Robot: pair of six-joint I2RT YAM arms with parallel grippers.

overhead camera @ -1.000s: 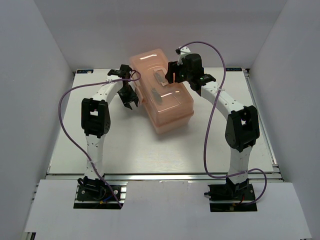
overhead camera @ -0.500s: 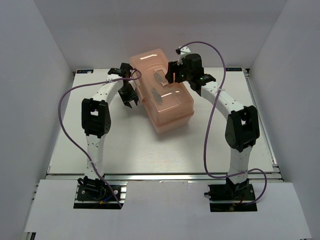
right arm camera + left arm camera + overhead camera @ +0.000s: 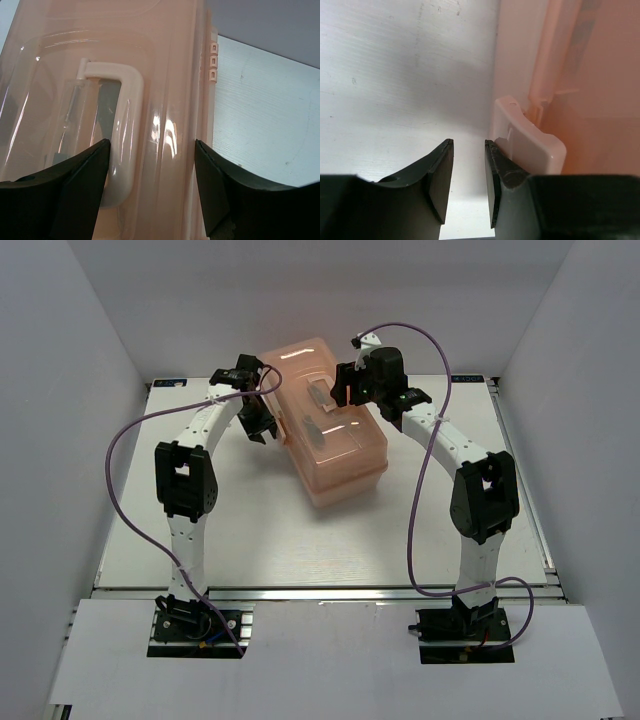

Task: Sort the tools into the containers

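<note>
The salmon-pink toolbox (image 3: 335, 455) stands shut in the middle of the table. Its white lid handle (image 3: 127, 125) shows in the right wrist view, with dim grey-green shapes under the lid beside it. No screwdriver shows plainly. My left gripper (image 3: 258, 425) is low at the box's left side. Its jaws (image 3: 469, 142) are a narrow gap apart and empty, with the right finger against the pale front latch (image 3: 535, 145). My right gripper (image 3: 346, 390) is closed on the lid (image 3: 151, 142), one finger at the handle and the other over the hinged edge.
The toolbox lies slanted on the white table (image 3: 250, 530). Purple cables (image 3: 125, 460) loop from both arms. White walls enclose the table on three sides. Small hinge knuckles (image 3: 213, 62) line the lid's right edge.
My left gripper has moved a little toward the far side along the toolbox's left side and nearer the box. The right arm and the toolbox have not moved.
</note>
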